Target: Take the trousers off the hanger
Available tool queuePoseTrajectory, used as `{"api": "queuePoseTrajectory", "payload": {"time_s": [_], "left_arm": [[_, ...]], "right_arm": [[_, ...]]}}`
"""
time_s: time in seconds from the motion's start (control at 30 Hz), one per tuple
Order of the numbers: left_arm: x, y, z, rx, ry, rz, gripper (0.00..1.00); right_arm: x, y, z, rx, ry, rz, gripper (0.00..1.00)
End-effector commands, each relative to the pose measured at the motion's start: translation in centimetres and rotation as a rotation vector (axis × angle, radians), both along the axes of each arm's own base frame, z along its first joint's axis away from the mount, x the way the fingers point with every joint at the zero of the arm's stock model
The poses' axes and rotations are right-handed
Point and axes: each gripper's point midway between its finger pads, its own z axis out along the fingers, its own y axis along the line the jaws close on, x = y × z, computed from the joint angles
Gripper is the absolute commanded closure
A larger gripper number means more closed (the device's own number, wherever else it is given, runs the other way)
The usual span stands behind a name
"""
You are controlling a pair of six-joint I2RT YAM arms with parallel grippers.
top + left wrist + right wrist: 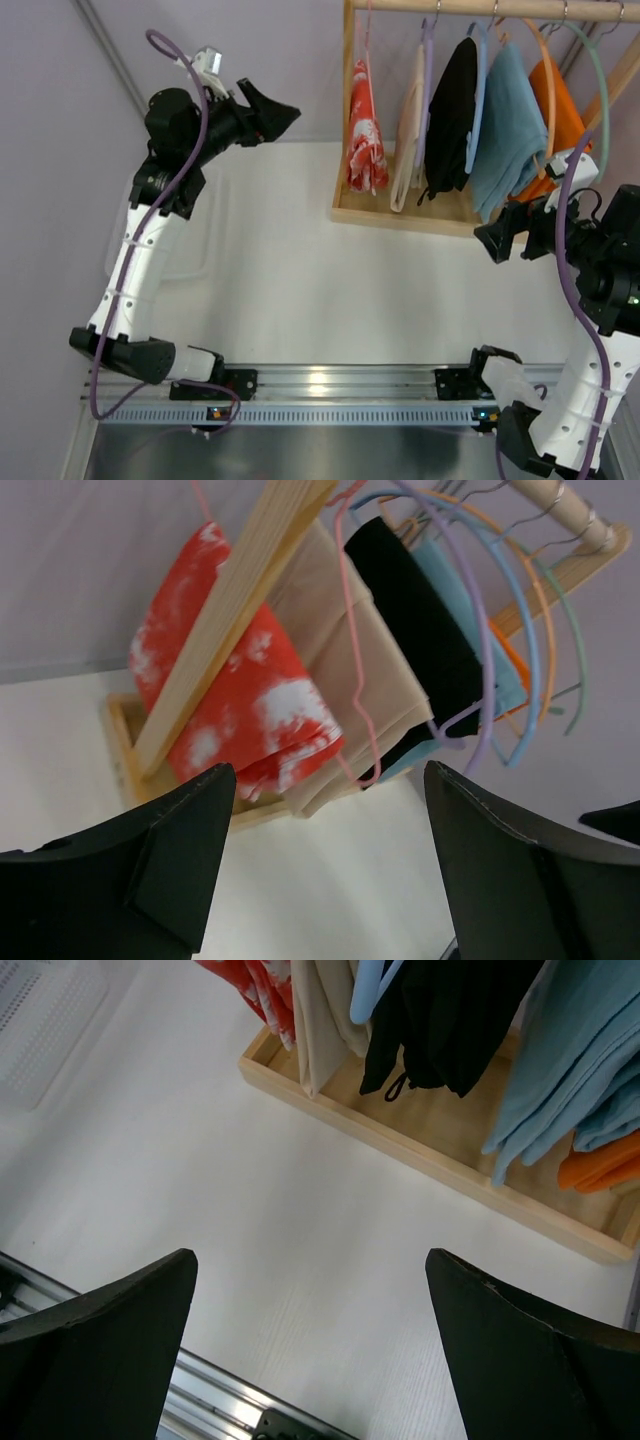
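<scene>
Now we find the long red cloth trousers with the scattered white print draped on the thin pale-pink wire hanger. They hang at the left end of the wooden clothes rack, just beside a plain beige garment. Our left gripper hovers raised to the left of the rack, jaws wide apart, gripping nothing and facing the trousers. Over on the right, our right gripper sits near the rack's base, jaws spread and empty, above the white table.

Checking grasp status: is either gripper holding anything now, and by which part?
Nothing is held: the left gripper and right gripper both stand open, empty.
</scene>
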Motion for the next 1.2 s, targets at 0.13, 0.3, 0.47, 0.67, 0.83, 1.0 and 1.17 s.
{"api": "queuePoseTrajectory", "payload": {"time_s": [0.13, 0.3, 0.47, 0.67, 0.83, 1.0, 1.17], "left_arm": [[2.5, -9.3, 4.7, -0.218, -0.109, -0.181, 0.21], [4.2, -13.2, 3.8, -0.264, -0.109, -0.2, 0.24], [6.7, -15.7, 2.8, -0.296, -0.113, -0.205, 0.31], [9.1, -17.7, 1.4, -0.311, -0.101, -0.187, 0.34], [10.1, -18.8, 1.6, -0.346, -0.122, -0.197, 0.41], [11.1, -19.3, 1.2, -0.368, -0.122, -0.182, 0.52], [10.4, -19.3, 2.7, -0.416, -0.137, -0.212, 0.91]], "right_arm": [[1.4, -0.9, 1.8, 0.008, -0.042, -0.036, 0.01], [1.7, -1.2, 1.9, 0.002, -0.042, -0.047, 0.01], [1.7, -1.3, 1.9, -0.003, -0.042, -0.052, 0.01], [1.7, -1.5, 1.7, -0.012, -0.037, -0.054, 0.01], [1.7, -1.5, 1.8, -0.019, -0.041, -0.052, 0.01], [1.5, -1.5, 1.8, -0.026, -0.046, -0.053, 0.01], [1.3, -1.3, 2.0, -0.022, -0.056, -0.045, 0.01]]}}
